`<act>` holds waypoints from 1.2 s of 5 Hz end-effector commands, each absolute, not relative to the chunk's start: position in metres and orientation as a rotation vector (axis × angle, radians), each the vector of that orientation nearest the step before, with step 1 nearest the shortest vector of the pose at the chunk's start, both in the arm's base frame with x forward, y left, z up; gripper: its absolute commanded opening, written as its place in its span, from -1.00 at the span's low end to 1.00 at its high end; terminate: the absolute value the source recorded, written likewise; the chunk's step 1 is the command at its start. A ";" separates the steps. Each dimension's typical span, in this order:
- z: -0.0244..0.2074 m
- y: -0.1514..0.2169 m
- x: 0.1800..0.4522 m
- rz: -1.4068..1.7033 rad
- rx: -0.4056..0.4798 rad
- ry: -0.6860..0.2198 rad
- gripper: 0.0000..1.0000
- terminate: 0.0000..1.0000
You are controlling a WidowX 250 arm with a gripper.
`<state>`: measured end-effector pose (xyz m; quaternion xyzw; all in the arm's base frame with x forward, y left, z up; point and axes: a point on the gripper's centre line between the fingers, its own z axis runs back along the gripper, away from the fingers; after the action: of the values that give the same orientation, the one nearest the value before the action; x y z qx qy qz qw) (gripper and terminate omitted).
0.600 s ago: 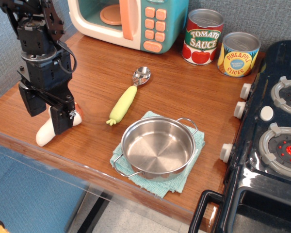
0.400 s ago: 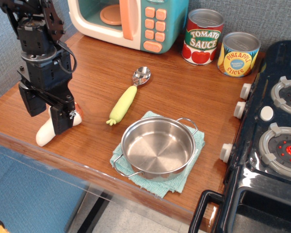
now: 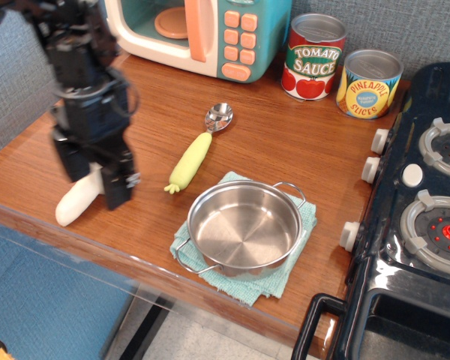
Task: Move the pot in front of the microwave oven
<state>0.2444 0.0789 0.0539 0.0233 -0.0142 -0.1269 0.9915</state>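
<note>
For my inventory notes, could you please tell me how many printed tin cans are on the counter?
2: the tomato sauce can stands just right of the microwave oven, and the pineapple slices can stands to its right, beside the black stove. None seems hidden.

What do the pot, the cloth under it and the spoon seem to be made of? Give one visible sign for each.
The pot: polished stainless steel by the look, with bright mirror-like reflections and thin wire loop handles.
The cloth: woven fabric, matte teal, folded, with a fine checked texture.
The spoon: a shiny bowl, metal or metallic-coated, on a matte yellow-green handle, probably plastic.
</note>
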 end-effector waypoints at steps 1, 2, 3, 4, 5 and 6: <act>0.076 0.017 0.281 -0.452 0.052 -0.140 1.00 -1.00; 0.058 -0.001 0.298 -0.481 0.005 -0.126 1.00 -1.00; 0.040 -0.009 0.308 -0.474 -0.016 -0.098 1.00 -1.00; 0.029 -0.014 0.310 -0.475 -0.020 -0.072 1.00 -1.00; 0.029 -0.016 0.310 -0.483 -0.018 -0.083 -1.00 -1.00; 0.031 -0.018 0.310 -0.493 -0.010 -0.086 -1.00 -1.00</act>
<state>0.3060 -0.0136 0.0150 -0.0116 -0.0160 -0.2367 0.9714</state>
